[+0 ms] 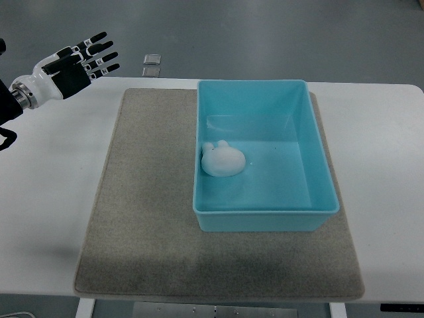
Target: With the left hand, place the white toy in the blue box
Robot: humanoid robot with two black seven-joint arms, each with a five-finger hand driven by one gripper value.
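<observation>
The left hand [79, 63] hovered empty, fingers spread, well apart from the blue box [318, 159], where the white toy [223, 160] apparently rested, suggesting placement was complete.

- No readable text, brand names, numbers or signs anywhere in the top view.
- Left hand [79, 63]: small white tags on the black fingers [99, 48], with dark marks on them, too small to read.
- Blue box [265, 205]: plain walls, no label or print showing.
- White toy [223, 159]: no markings can be made out.
- Grey mat [152, 218]: plain, no print or logo.
- Table [46, 212]: bare white top, no stickers or lettering.
- Two small pale squares [152, 64] on the floor beyond the table's far edge: blurred, nothing legible.
</observation>
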